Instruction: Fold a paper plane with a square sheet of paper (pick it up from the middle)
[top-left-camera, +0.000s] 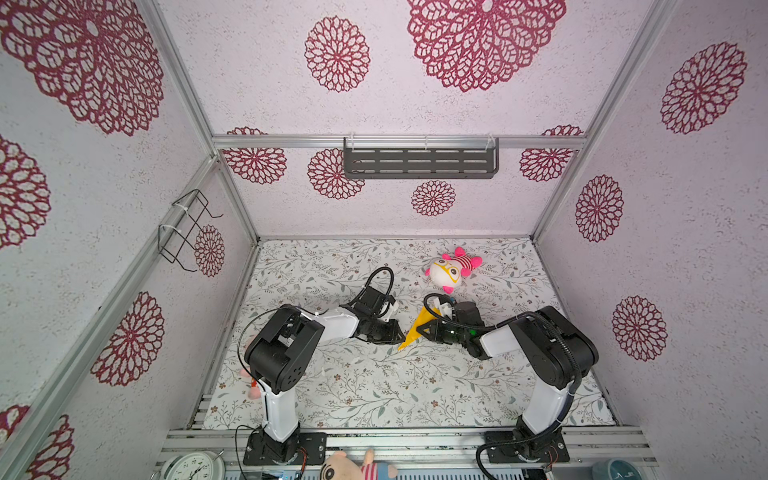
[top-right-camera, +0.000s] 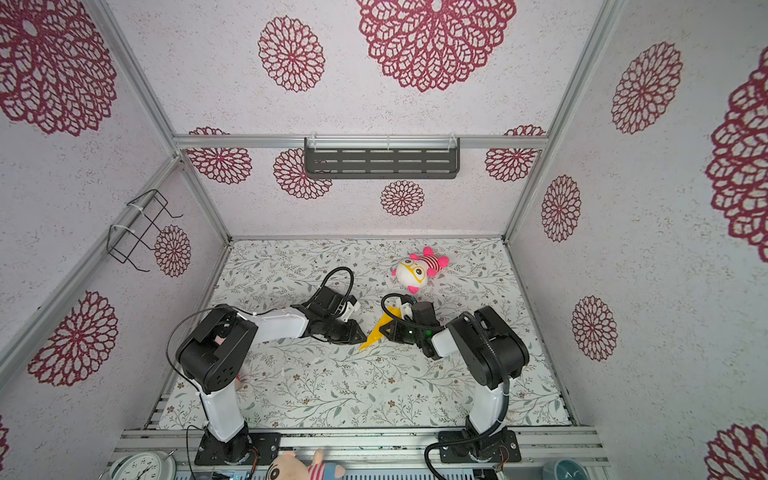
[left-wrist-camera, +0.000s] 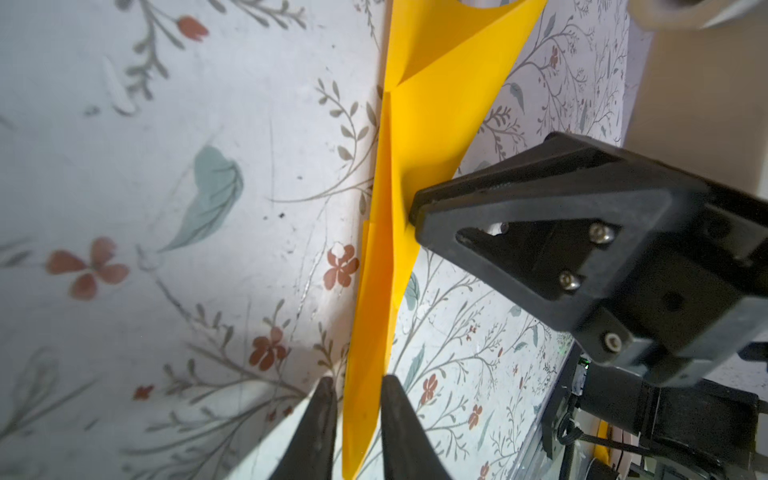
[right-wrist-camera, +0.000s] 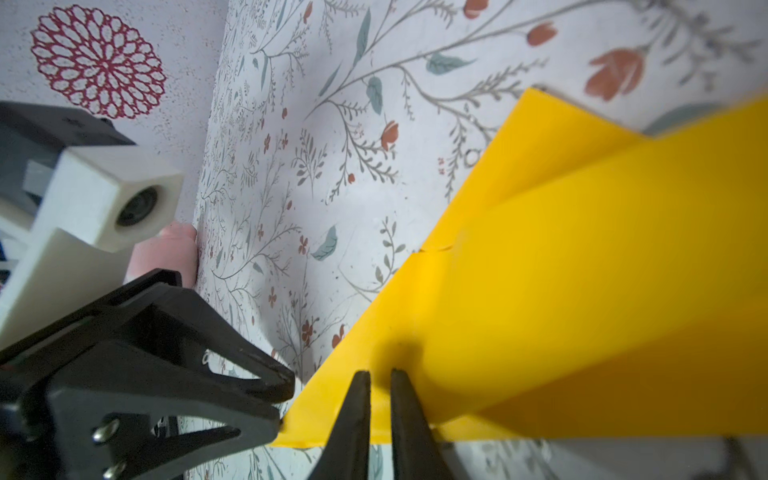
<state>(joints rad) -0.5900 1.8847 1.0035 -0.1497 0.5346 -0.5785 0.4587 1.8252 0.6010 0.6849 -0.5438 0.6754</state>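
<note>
Looking down, both top views: paper plane (top-left-camera: 411, 332) (top-right-camera: 374, 332) at mid-bench (top-left-camera: 374, 395), right gripper (top-left-camera: 419, 328) clamped on it. Left wrist: left gripper (left-wrist-camera: 358, 380) slightly apart, straddling its nose. Right wrist: right gripper (right-wrist-camera: 379, 374) pinching the fold.

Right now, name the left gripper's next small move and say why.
Probably ease the left gripper slightly along the nose of the paper plane and close it on the paper. Its jaws stand apart around the tip, gripping nothing, while the right gripper is shut on the body, and the plane already looks folded into a narrow dart.
</note>
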